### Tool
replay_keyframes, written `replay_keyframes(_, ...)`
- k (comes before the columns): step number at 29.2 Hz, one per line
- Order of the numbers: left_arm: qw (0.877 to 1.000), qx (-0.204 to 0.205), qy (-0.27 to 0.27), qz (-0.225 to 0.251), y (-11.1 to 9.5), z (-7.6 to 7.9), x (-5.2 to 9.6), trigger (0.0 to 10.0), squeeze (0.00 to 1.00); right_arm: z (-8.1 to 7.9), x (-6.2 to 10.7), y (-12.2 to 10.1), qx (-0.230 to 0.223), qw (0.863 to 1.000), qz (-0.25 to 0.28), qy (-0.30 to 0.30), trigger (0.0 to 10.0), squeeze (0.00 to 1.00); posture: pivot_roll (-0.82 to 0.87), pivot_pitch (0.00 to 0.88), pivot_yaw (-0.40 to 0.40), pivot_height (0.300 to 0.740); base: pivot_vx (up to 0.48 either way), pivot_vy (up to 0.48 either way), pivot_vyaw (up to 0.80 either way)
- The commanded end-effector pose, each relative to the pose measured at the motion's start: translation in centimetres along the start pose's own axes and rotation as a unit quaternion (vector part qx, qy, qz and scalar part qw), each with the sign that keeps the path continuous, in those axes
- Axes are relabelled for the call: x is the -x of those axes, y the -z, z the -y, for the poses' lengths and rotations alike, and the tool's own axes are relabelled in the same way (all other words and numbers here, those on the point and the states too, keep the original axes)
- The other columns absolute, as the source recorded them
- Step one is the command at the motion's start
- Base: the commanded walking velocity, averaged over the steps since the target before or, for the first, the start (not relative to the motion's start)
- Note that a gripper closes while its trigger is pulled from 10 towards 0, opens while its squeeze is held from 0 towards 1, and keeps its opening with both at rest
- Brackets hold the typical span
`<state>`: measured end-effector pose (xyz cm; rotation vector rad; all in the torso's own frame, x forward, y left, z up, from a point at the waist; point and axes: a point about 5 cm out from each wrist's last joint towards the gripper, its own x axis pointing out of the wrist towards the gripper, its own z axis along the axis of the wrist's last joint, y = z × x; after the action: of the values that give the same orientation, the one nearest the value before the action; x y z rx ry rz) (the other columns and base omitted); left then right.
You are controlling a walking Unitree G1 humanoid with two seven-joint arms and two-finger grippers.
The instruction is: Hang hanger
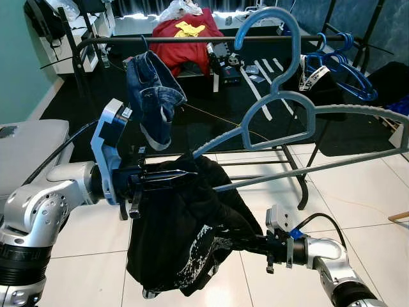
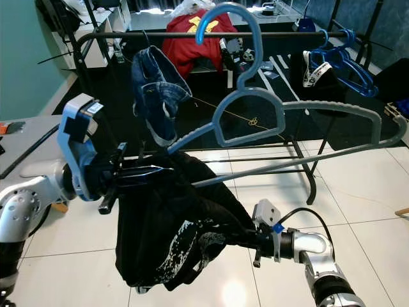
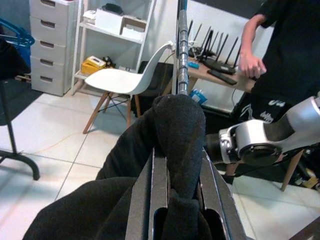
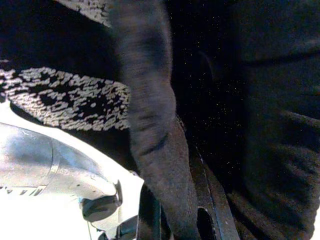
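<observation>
A large blue-grey hanger (image 1: 281, 112) is held up at a tilt in front of the black clothes rail (image 1: 115, 40). Its hook (image 1: 268, 18) rises level with the rail's right half. A black printed garment (image 1: 185, 236) is draped over the hanger's left end and hangs down. My left gripper (image 1: 182, 174) is shut on that cloth-wrapped end. In the left wrist view the fingers (image 3: 150, 200) squeeze black cloth, with the hanger bar running away from them. Lower down, my right gripper (image 1: 239, 242) is shut on a fold of the garment (image 4: 155, 150).
Denim shorts (image 1: 153, 89) hang on the rail's left part and several blue hangers (image 1: 339, 64) on its right end. The rack's legs (image 1: 297, 173) stand on white tiles. A person in black (image 3: 290, 55) stands by a desk, near a white chair (image 3: 130, 80).
</observation>
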<state>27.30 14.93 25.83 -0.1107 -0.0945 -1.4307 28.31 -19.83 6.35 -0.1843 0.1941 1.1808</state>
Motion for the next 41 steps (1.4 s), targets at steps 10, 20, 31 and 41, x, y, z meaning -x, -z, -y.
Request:
replay_keyframes(10, 0.977, -0.110, -0.145, -0.110, 2.1, -3.0, 1.5, 0.0, 0.00, 2.1, 5.2, -1.2, 0.021, 0.990, 0.033, 0.133, 0.0, 0.00, 0.06, 0.105, 0.046, 0.740, 0.000, 0.000, 0.00)
replay_keyframes(20, 0.978, -0.108, -0.160, -0.081, 1.9, -3.6, 2.0, 0.0, 0.00, 2.9, 9.9, -1.8, 0.041, 0.972, 0.035, 0.229, 0.0, 0.00, 0.05, 0.110, 0.058, 0.740, 0.000, 0.000, 0.00)
replay_keyframes(31, 0.993, -0.039, -0.085, -0.070, 2.2, -1.6, 3.8, 0.0, 0.00, 4.7, 15.0, -3.8, 0.055, 0.930, 0.066, 0.358, 0.0, 0.00, 0.05, 0.112, 0.049, 0.740, 0.000, 0.000, 0.00)
replay_keyframes(41, 0.981, -0.059, -0.108, -0.149, 4.2, -2.1, 4.7, 0.0, 0.00, 5.7, 16.7, -6.7, 0.075, 0.907, 0.140, 0.390, 0.0, 0.00, 0.05, 0.111, 0.050, 0.740, 0.000, 0.000, 0.00)
